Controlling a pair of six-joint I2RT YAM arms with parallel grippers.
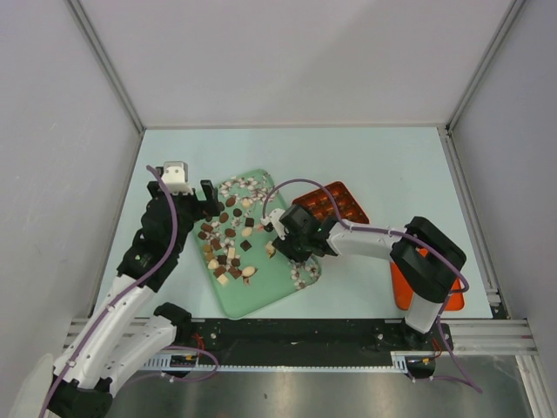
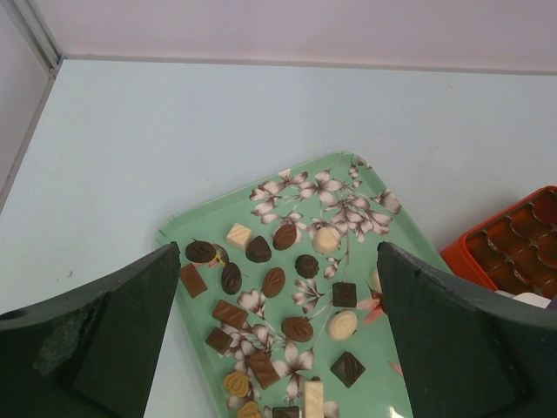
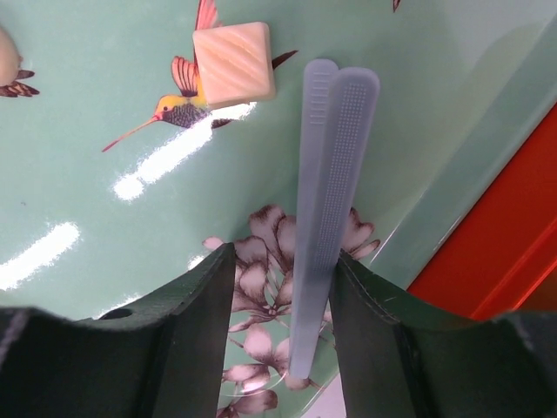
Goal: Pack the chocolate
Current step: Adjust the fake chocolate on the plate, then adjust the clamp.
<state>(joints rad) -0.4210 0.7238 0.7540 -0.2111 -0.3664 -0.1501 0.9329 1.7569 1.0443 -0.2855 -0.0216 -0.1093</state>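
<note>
"Top external view: where is the chocolate (image 1: 228,244)?"

"Scattered over the green floral tray (image 1: 271,294) in the middle of the table (image 1: 392,165), with the orange box (image 1: 338,202) at its 2 o'clock."

"And the fingers?"

"Over the tray's 10 o'clock edge, the left fingers (image 2: 104,348) are spread wide. At 4 o'clock, the right fingers (image 3: 200,348) flank pale tweezers (image 3: 324,200); whether they clamp them, I cannot tell."

Tray (image 1: 261,294): lies on the table (image 1: 383,165).
Chocolate (image 1: 228,239): on the tray, spread over its left and middle.
Compartment box (image 1: 338,202): on the table, just beside the tray's far right edge.
Left gripper (image 1: 207,190): at the tray's far left corner.
Right gripper (image 1: 296,254): over the tray's right edge, with tweezers (image 3: 326,218) between its jaws.
</note>
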